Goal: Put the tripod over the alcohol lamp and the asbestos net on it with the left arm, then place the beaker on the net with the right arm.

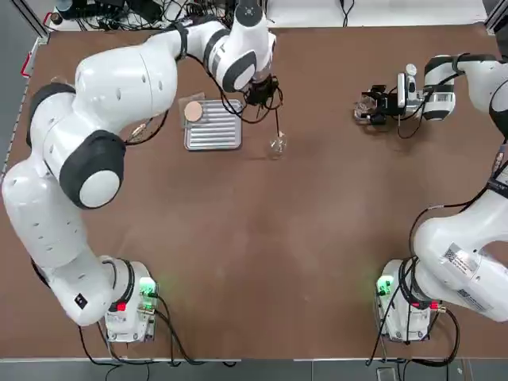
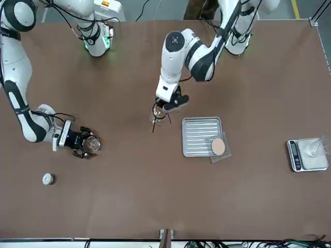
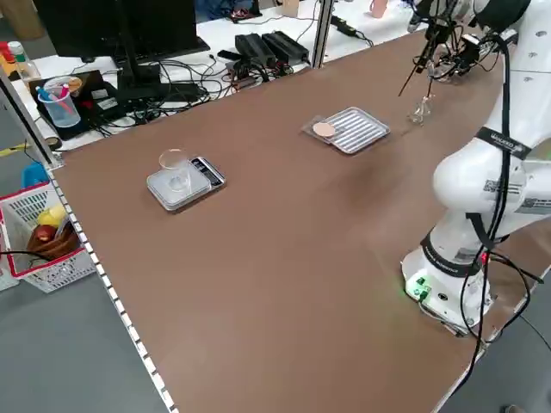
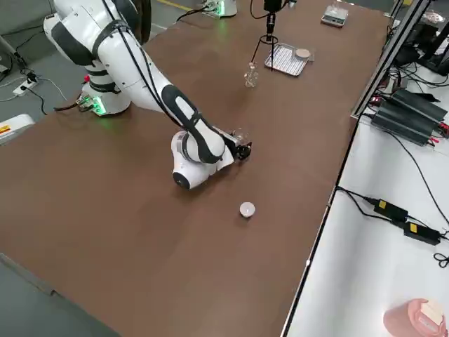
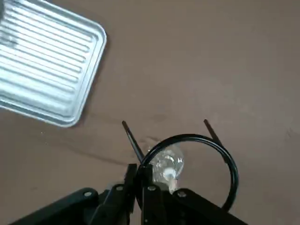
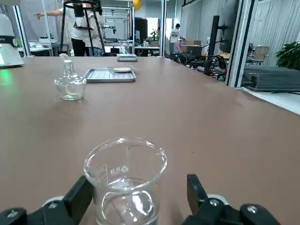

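The left end effector [image 5: 139, 171] is clamped on the tripod [image 5: 187, 137], held up near the alcohol lamp [image 6: 70, 88]. The right end effector [image 6: 139, 182] stands apart, the beaker [image 6: 124, 187] between its fingers.

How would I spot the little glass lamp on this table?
Find the ribbed silver tray on the brown table. Just beside it, a black wire stand hangs from the left robot arm's gripper. The lamp sits close by: squat, rounded clear glass narrowing to a pale top, unlike the straight-sided beaker.
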`<state>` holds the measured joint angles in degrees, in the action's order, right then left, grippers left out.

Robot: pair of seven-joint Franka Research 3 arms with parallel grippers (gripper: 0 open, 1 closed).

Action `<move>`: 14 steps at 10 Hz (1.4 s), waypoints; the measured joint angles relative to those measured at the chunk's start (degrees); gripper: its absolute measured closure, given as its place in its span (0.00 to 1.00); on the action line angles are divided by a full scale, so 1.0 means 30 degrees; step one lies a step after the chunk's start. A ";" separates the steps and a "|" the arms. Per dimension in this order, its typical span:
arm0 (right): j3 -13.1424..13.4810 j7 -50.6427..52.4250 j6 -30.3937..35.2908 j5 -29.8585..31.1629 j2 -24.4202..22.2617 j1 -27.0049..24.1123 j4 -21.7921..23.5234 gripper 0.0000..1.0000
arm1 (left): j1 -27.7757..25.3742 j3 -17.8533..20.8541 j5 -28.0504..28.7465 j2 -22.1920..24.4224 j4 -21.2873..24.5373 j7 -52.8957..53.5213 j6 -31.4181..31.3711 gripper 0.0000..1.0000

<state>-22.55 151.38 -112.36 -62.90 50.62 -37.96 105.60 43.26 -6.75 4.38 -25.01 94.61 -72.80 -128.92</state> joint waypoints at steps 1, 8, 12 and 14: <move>0.0000 0.0000 0.0000 0.0000 0.0000 0.0002 0.0001 0.10 | 0.0325 -0.0004 0.0000 -0.0014 -0.0005 -0.0295 0.0168 0.92; -0.0004 -0.0001 0.0001 0.0000 0.0001 0.0011 0.0003 0.10 | 0.1451 0.0048 0.0000 -0.1958 -0.0653 -0.1413 0.0503 0.92; -0.0005 -0.0001 0.0000 0.0000 0.0001 0.0015 0.0002 0.11 | 0.1436 0.0230 0.0001 -0.2938 -0.1464 -0.1437 0.0505 0.92; -0.0005 -0.0002 0.0000 0.0000 0.0001 0.0014 0.0002 0.11 | 0.1409 0.0308 0.0017 -0.3087 -0.1502 -0.1437 0.0411 0.92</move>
<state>-22.57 151.38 -112.35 -62.90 50.62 -37.92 105.60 47.48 -5.82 4.43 -34.27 90.10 -77.11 -127.69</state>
